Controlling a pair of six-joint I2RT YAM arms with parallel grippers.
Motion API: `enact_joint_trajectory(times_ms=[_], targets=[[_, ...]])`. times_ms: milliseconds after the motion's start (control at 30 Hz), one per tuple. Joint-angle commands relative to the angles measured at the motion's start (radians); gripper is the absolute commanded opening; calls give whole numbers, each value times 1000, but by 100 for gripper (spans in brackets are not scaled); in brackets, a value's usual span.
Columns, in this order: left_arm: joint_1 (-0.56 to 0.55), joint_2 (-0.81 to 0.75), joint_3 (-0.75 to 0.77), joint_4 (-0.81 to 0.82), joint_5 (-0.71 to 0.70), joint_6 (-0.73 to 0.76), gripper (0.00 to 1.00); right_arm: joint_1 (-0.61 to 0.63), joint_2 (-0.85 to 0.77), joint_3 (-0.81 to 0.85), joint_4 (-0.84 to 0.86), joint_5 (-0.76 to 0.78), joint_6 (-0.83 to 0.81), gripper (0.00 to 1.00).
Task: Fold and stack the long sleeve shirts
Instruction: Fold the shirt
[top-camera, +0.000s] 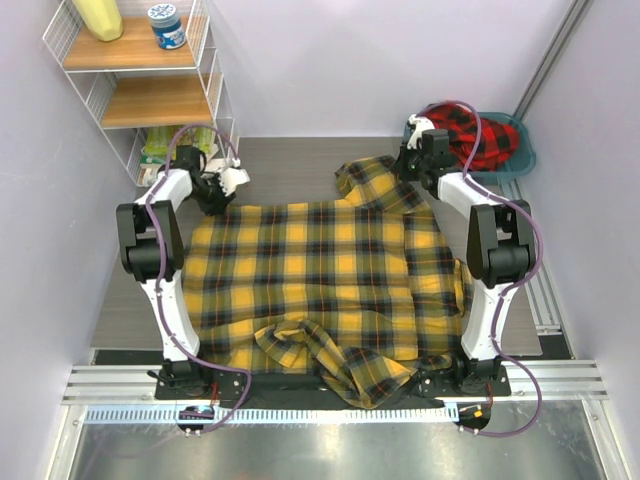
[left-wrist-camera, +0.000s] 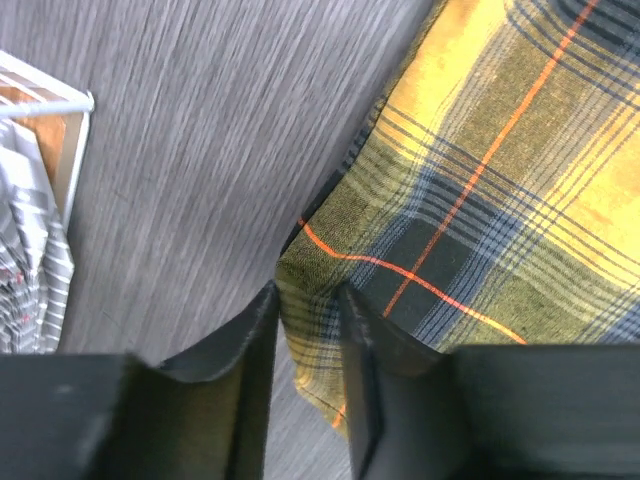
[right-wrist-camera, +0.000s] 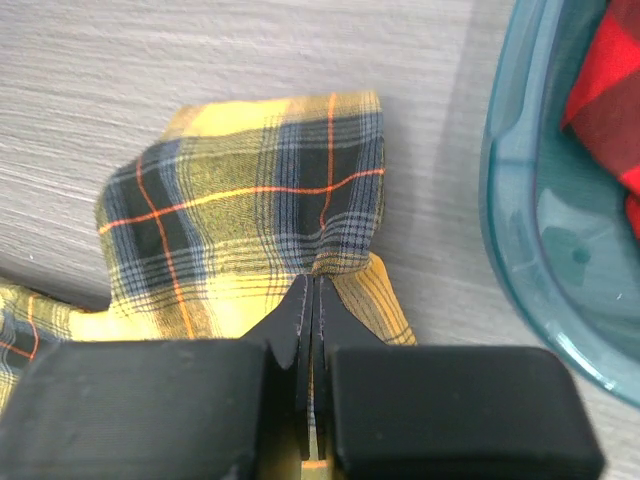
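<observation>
A: Yellow shirt (top-camera: 320, 270)?
B: Spread on table (top-camera: 290, 165). Red shirt (top-camera: 485, 135) in basin (top-camera: 527, 152).
A: Claws?
B: Right gripper (right-wrist-camera: 312, 300) pinched tight on yellow shirt's edge. Left gripper (left-wrist-camera: 305, 340) narrow astride its corner; grip uncertain.

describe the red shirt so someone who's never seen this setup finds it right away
Look to the far right corner of the table, where a teal basin sits. The red-and-black plaid shirt lies bunched up inside it. The other shirt in view, the yellow-and-black shirt, is spread across the table's middle, outside the basin.
</observation>
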Motion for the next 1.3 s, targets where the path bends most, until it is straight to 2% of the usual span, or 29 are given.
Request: enact_joint_trajectory(times_ms=[0,67,100,367,600,933,1267], targets=[[-3,-43,23,-10,48,33,19,-3,-40,85,-5,-25,-44,1],[-3,-62,24,-19,61,45,9,-3,-43,109,-15,-31,-47,1],[-3,-75,21,-29,64,56,0,-4,-43,118,-18,-34,-50,1],[4,-138,9,15,30,44,0,-17,-73,177,-92,-56,-76,1],[26,-255,-121,46,58,93,0,-29,-165,114,-158,-102,-118,1],[44,-451,-327,56,93,164,0,-34,-412,-76,-267,-145,-168,1],[69,-672,-486,-54,116,274,0,-34,-693,-283,-373,-159,-158,1]])
